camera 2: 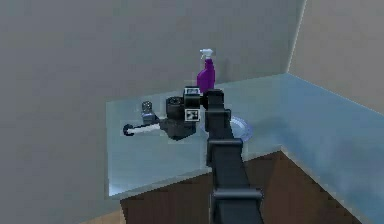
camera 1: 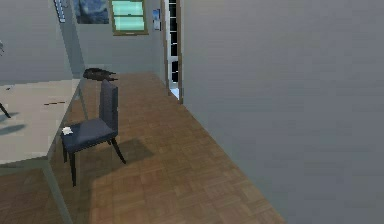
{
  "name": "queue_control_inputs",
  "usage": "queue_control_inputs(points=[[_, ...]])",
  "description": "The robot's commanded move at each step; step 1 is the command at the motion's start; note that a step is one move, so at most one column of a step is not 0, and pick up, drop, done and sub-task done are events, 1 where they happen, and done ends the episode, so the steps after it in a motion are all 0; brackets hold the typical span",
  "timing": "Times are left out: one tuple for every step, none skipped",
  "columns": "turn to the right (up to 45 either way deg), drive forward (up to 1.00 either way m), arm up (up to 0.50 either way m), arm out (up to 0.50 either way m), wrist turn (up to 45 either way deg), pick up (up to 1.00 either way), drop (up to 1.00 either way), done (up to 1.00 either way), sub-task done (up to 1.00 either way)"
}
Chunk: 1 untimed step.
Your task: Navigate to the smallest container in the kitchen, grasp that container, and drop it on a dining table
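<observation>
In the arm side view my arm (camera 2: 225,170) rises from the bottom edge over a pale blue-grey counter (camera 2: 140,160). The gripper (camera 2: 130,128) points left above the counter top, with a small pale shape at its fingers. I cannot tell whether it holds anything. Just right of the arm, a shallow pale blue dish (camera 2: 240,126) lies on the counter. Behind the gripper stands a purple spray bottle (camera 2: 206,72) with a white nozzle. In the forward view a beige dining table (camera 1: 30,120) stands at the left.
A dark grey chair (camera 1: 95,125) stands at the table's right side on the wooden floor (camera 1: 170,170). A grey wall (camera 1: 290,100) runs along the forward view's right, with a dark doorway (camera 1: 175,55) beyond it. The counter sits in a corner between grey walls.
</observation>
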Motion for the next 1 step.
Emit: queue_control_inputs(points=[[0.0,0.0,0.06,0.0,0.0,0.0,0.0,0.0,0.0]])
